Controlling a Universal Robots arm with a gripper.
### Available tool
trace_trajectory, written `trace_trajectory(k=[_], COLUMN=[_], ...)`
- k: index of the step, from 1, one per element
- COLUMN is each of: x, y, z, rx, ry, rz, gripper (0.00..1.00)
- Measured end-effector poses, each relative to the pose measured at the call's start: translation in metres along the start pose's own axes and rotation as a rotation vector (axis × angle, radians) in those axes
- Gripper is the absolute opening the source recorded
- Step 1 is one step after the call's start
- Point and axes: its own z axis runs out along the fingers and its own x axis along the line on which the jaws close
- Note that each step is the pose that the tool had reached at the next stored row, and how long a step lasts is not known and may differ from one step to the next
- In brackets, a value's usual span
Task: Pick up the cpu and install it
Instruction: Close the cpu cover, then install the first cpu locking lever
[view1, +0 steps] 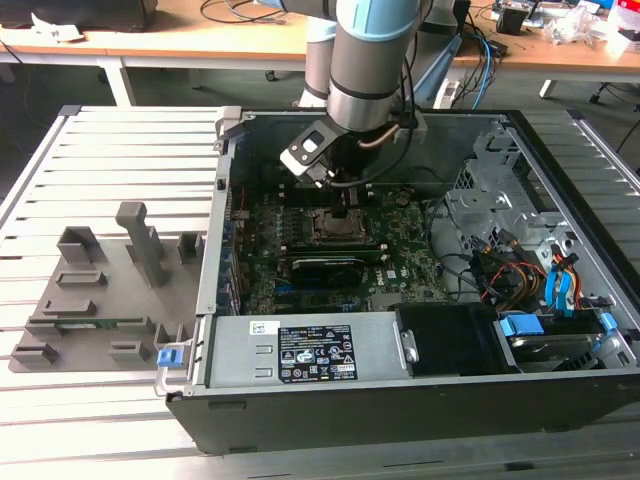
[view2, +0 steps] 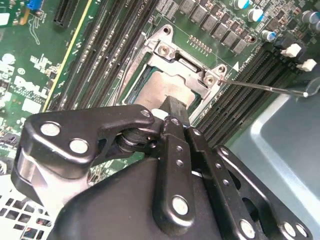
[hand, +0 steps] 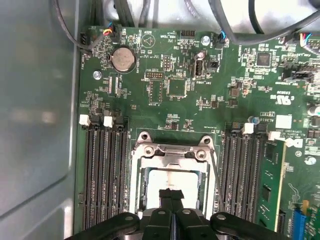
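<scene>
The cpu (hand: 192, 181) lies flat inside the motherboard socket (hand: 172, 150), its pale silver top showing within the metal frame. In the second wrist view the cpu (view2: 152, 90) sits just beyond the fingertips, under the socket frame (view2: 185, 60). My gripper (hand: 171, 195) is right over the chip's middle, its two black fingers pressed together with nothing between them; their tips touch or nearly touch the chip's top. In the exterior view the gripper (view1: 345, 205) reaches down into the open computer case over the socket (view1: 335, 225).
Memory slots (hand: 102, 175) flank the socket on both sides. A thin metal socket lever (view2: 260, 86) sticks out beside the frame. A grey holder tray (view1: 90, 290) lies on the slatted table at the exterior view's left. The power supply (view1: 300, 350) and drive cage (view1: 500, 200) crowd the case.
</scene>
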Motion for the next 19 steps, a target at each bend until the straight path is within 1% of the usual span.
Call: trace_trajectory(k=[3,5,7,14,16,18,19], x=[0.0006,0.0009,0.0009,0.0009,0.0009,0.0009,0.0009], y=[-0.0001,-0.0001,-0.0001,-0.0002,-0.0002,-0.0002,-0.0002], z=[-0.0122,-0.0166,-0.0176,-0.0177,-0.0178,-0.0177,-0.0178], rx=[0.0,0.0,0.0,0.0,0.0016,0.004,0.005], ry=[-0.0009,-0.0012,-0.0012,-0.0012,-0.0025,-0.0043,-0.0049], rz=[0.0,0.0,0.0,0.0,-0.038,-0.097,-0.119], gripper=[0.11,0.11,0.11,0.11,0.11,0.11,0.11])
